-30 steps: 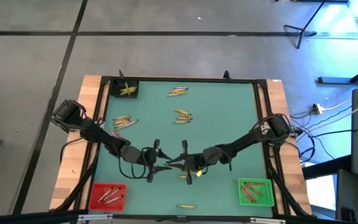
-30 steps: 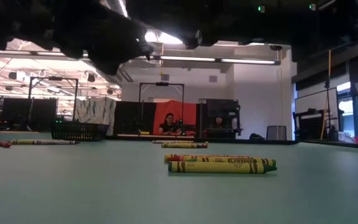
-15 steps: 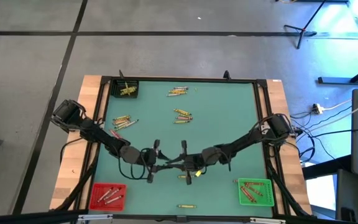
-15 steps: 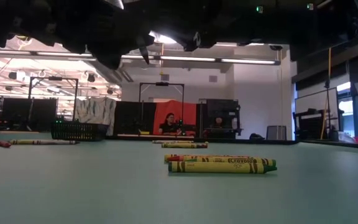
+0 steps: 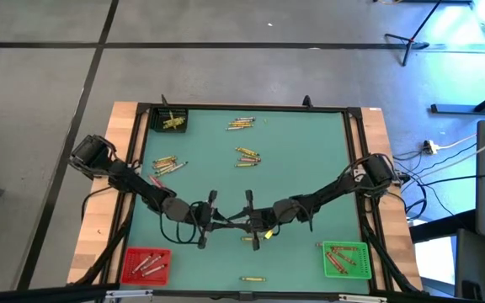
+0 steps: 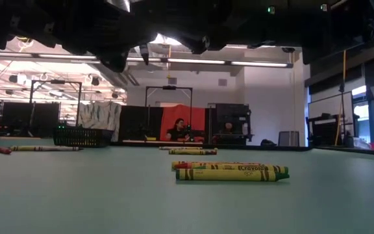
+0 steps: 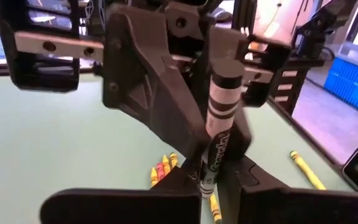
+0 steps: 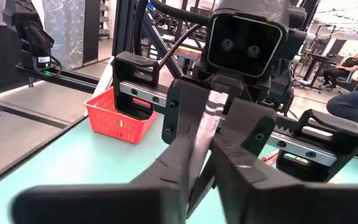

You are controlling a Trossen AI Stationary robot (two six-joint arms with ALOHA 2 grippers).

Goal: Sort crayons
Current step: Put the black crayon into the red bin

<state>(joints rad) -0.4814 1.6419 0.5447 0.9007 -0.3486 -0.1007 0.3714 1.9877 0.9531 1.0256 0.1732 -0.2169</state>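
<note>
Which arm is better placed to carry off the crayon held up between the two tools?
Left, probably. The left tool is shut on the crayon at mid-table, where the right tool meets it. The red bin and black bin both sit on the left arm's side.

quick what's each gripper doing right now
Left gripper: shut on the black crayon, above the table's middle.
Right gripper: meets it tip to tip; open or shut cannot be told.

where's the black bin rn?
High view: black bin sits at the mat's far left corner, yellowish crayons inside; nearest loose crayons lie in front of it.
</note>
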